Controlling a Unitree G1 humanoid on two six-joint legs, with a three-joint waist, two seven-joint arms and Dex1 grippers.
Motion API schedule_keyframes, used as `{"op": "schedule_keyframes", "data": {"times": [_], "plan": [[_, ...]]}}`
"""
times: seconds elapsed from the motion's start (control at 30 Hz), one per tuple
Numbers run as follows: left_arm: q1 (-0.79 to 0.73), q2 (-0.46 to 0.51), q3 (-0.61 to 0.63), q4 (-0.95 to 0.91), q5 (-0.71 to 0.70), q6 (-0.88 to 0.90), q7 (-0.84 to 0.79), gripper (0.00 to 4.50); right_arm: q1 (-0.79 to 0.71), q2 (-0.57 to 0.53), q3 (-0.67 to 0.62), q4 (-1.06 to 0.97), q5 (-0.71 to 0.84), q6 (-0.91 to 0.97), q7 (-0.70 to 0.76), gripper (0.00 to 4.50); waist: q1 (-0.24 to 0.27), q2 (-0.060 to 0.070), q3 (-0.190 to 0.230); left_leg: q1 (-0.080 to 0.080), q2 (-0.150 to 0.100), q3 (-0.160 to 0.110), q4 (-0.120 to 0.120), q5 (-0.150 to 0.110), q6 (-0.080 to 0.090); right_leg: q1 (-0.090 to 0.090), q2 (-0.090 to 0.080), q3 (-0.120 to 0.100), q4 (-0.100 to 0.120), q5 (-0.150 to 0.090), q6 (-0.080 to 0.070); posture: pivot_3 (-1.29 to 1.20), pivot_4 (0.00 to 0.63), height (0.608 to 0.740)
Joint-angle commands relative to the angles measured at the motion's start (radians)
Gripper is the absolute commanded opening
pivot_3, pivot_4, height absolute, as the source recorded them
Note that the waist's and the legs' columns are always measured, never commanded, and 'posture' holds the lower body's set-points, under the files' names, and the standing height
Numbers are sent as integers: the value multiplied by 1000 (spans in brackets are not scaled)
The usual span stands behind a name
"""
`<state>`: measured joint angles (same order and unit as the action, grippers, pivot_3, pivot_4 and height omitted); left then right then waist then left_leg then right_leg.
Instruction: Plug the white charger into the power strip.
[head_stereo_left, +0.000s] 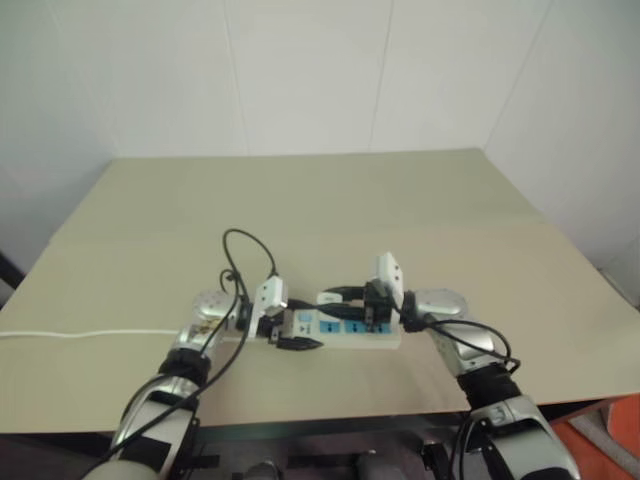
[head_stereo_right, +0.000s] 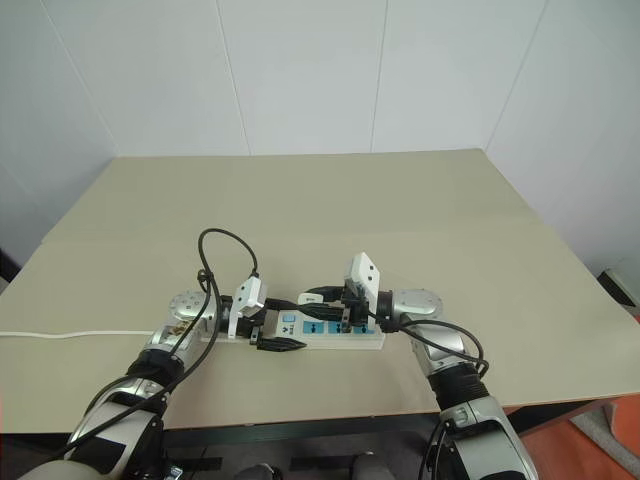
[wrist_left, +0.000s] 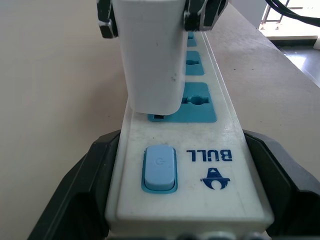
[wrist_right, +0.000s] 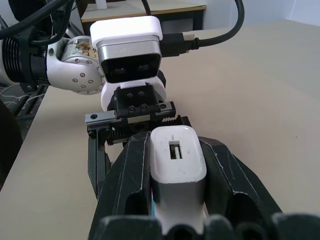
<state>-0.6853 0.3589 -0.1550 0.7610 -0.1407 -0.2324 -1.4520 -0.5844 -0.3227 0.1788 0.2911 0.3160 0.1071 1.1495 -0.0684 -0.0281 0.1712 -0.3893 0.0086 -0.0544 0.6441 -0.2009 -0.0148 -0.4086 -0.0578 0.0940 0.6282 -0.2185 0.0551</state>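
White walls back the tan bench (head_stereo_left: 400, 200), where near its front edge the left tool (wrist_left: 160, 200) straddles the power strip (wrist_left: 200, 165) while the right tool (wrist_right: 177, 200), clamped on the white charger (wrist_right: 177, 160), hovers at the first socket; misaligned prongs could jam.

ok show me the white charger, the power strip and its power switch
white charger (wrist_left: 150, 60), left wrist view, on its broad front face.
power strip (wrist_left: 232, 192), left wrist view, on the white casing right of the logo.
power switch (wrist_left: 159, 167), left wrist view, on the blue button's middle.
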Motion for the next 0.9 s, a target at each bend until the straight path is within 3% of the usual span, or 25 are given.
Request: {"op": "schedule_keyframes", "data": {"times": [0.03,0.43,0.9], "plan": [[18,12,-19,-3,17,11,-8,3300,-27,-4,-21,-1,2,-29,11,1188,0,0,0,0,0,0,0,0,0,0,0,0,0,0,0,0,150,740],[24,22,-19,-11,12,14,-11,3300,-68,-17,-17,85,0,-81,117,1188,0,0,0,0,0,0,0,0,0,0,0,0,0,0,0,0,150,740],[55,51,-17,-66,1,46,1,3300,-17,-4,-20,177,-46,-187,91,1188,-3,0,0,1,1,0,-1,0,0,0,0,0,0,0,0,0,150,740]]}}
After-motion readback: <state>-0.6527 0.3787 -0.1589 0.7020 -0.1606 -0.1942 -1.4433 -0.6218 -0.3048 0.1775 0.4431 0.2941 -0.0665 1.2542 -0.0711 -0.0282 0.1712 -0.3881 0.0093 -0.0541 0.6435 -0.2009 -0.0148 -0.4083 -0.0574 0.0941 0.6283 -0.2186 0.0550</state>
